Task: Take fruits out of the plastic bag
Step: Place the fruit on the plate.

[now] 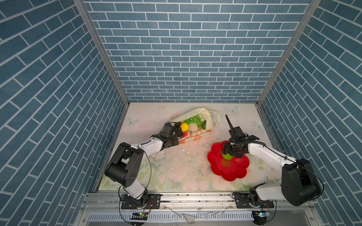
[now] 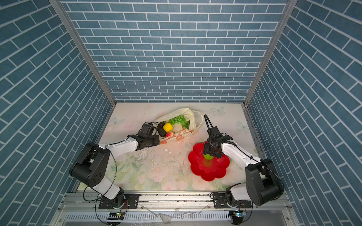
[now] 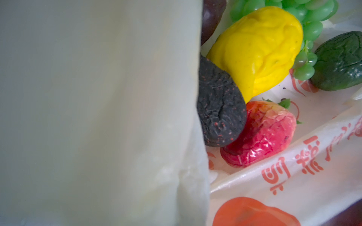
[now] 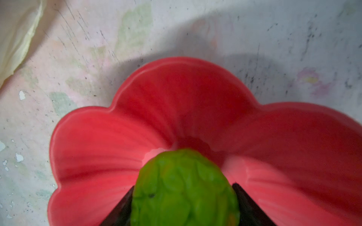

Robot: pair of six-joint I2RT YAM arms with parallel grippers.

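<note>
Okay: my right gripper [image 4: 184, 186] clamped the bumpy green fruit [image 1: 227, 156] over the red plate [image 1: 231, 172], near right. My left gripper [image 1: 177, 140] pinched the plastic bag [image 1: 199, 112], farther left. Drop-off step, I judged; next needed jaws spread, then the strawberry [image 3: 260, 133].

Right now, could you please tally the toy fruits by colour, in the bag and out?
Yellow fruit: 1
Red strawberry: 1
Green: 3, grape bunch, dark green fruit, bumpy fruit
Dark pieces: 2
Total: 7

Fruits [image 1: 184, 127] in bag [image 1: 197, 112]; plate [image 1: 231, 170] to right
</note>
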